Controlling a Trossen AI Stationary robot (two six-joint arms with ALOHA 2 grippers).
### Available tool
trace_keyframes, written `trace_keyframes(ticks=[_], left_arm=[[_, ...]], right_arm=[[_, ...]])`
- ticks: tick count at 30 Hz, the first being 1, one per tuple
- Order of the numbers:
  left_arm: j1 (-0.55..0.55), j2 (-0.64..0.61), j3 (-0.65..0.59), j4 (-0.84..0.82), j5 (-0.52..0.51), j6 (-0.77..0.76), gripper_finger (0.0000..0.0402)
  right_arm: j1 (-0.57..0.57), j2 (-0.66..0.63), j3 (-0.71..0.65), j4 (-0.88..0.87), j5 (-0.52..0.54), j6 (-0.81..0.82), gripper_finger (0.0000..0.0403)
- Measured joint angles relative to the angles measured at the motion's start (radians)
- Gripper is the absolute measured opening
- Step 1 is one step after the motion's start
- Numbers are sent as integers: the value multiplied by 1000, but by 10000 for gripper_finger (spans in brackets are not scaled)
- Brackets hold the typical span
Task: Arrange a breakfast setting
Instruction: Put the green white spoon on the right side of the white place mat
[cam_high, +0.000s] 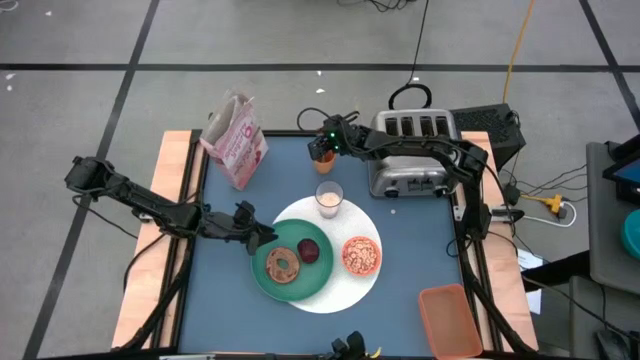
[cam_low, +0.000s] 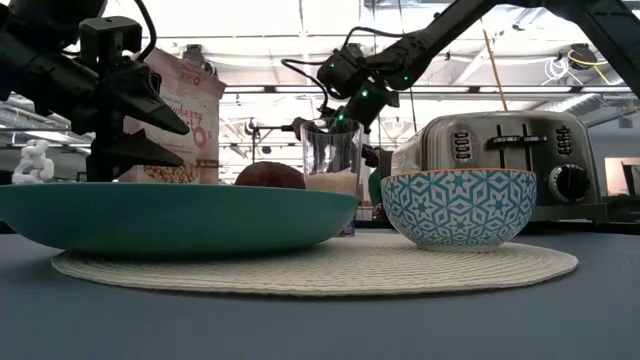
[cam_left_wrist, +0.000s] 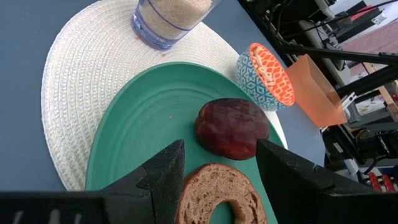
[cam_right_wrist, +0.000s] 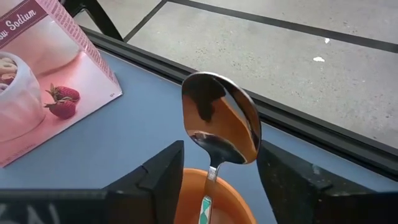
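Observation:
A green plate (cam_high: 290, 265) with a bagel (cam_left_wrist: 217, 193) and a dark red fruit (cam_left_wrist: 231, 127) lies on a round white woven mat (cam_high: 350, 290). A cereal bowl, blue-patterned outside and orange inside (cam_high: 361, 255), and a glass of milk (cam_high: 329, 198) also stand on the mat. My left gripper (cam_left_wrist: 221, 165) is open just over the bagel, at the plate's left side. My right gripper (cam_right_wrist: 217, 180) is open at the orange cup (cam_right_wrist: 214, 202), in which a spoon (cam_right_wrist: 221, 127) stands bowl up between the fingers. The pink cereal bag (cam_high: 235, 140) stands at the far left. My right gripper's fingers (cam_right_wrist: 165, 177) stand on either side of the orange cup's rim (cam_right_wrist: 239, 196), coming slanting from above on the table's right. The fingers hide the rim's sides, so I cannot tell whether they touch the cup. They do not touch the spoon.
A silver four-slot toaster (cam_high: 412, 150) stands at the far right, under my right arm. An orange tray (cam_high: 450, 320) lies at the near right corner. Bare blue table shows left of the mat and between the bag and the cup.

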Motion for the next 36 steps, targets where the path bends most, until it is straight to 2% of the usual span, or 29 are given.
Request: trace_keyframes(ticks=[36], left_arm=[[0, 0, 0, 0, 0, 1, 202]], right_arm=[[-5, 0, 0, 0, 0, 0, 58]])
